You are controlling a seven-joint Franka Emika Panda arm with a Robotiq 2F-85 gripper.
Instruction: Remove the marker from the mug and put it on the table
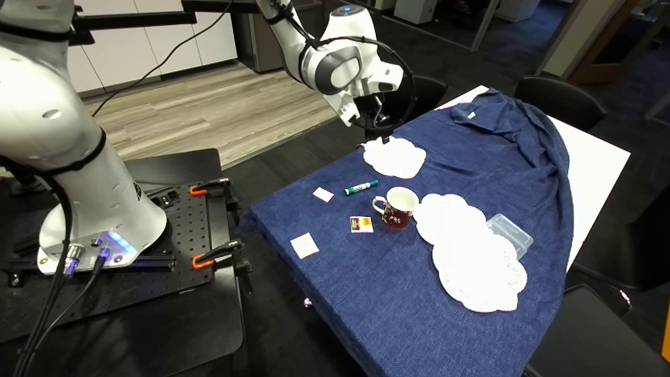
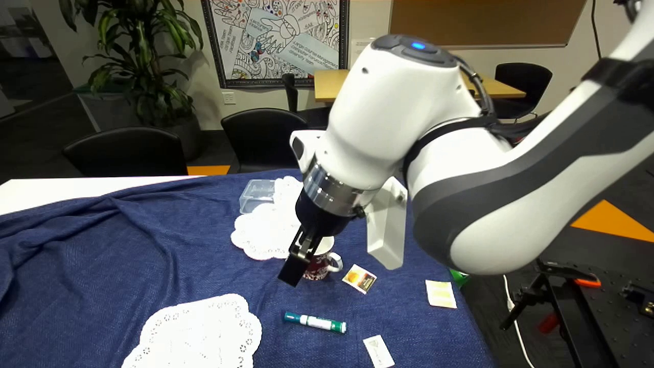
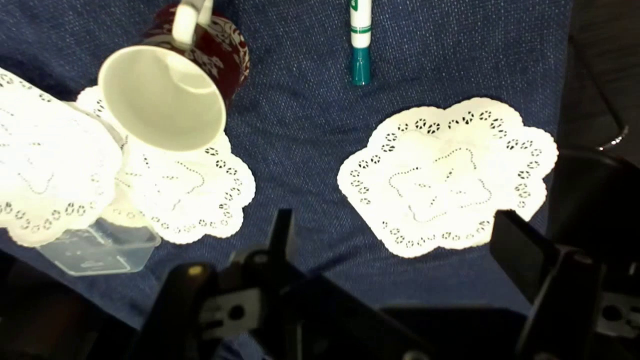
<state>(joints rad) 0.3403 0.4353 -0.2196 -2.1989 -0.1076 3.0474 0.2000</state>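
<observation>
The mug (image 1: 396,209) shows its bare interior, the marker (image 1: 361,187) lies outside, the gripper (image 3: 397,230) gapes wide.

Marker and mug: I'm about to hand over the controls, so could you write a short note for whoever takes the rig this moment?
The gripper is open and holds nothing.
The marker lies on the blue-draped table, near the mug but not touching it.
The mug stands upright on the table; in the wrist view no marker shows inside it.
Done: marker out of the mug and on the table.
Left: apparently nothing, except perhaps backing the gripper away without knocking the mug.
</observation>
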